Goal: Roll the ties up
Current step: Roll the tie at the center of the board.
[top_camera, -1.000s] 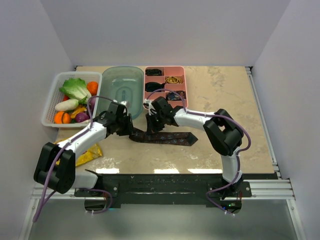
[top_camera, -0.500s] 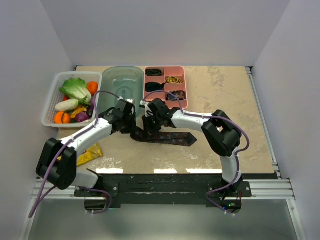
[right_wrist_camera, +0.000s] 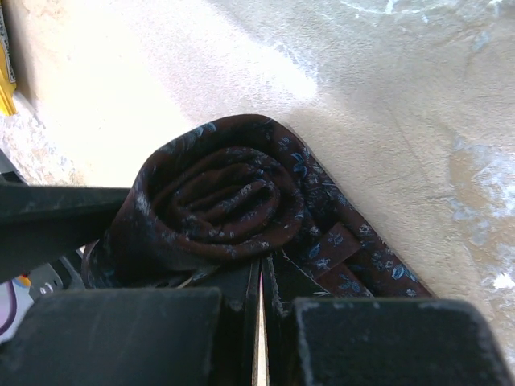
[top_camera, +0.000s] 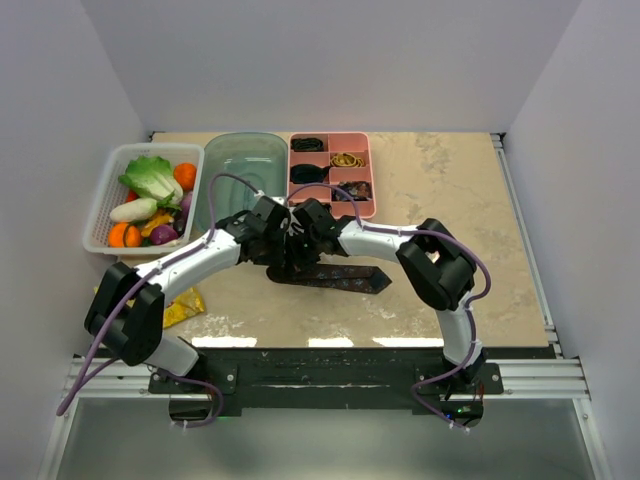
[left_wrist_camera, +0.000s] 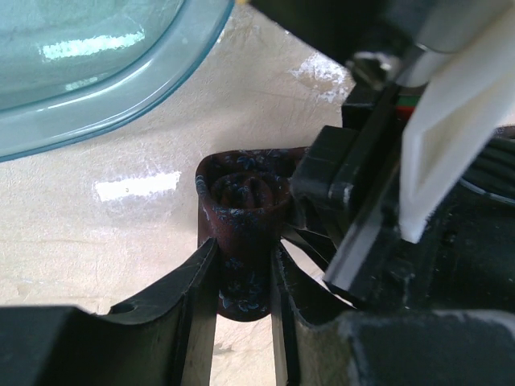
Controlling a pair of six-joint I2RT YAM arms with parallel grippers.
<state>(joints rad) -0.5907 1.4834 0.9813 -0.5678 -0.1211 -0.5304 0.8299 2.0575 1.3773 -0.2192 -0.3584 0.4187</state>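
Tie: brown-maroon fabric with a fine pale speckle, lying on the surface near its middle, just in front of the pink tray.
Rolled end: the tie's left part is wound into a loose spiral; the unrolled remainder runs flat to the right and ends in a point.
Left tool: partly closed and grasping the rolled end, with one finger against each side of the spiral.
Right tool: clenched, its fingers pressed together with only a hairline slit between them. The tips sit against the rolled end; whether fabric is pinched between them cannot be told.
Tools together: they meet at the rolled end, very close to each other.
Tub: clear blue-green plastic, just behind the left tool.
Pink tray contents: dark rolled items in several compartments.
Basket: white, at far left, filled with vegetables.
Yellow packet: on the surface beside the left arm.
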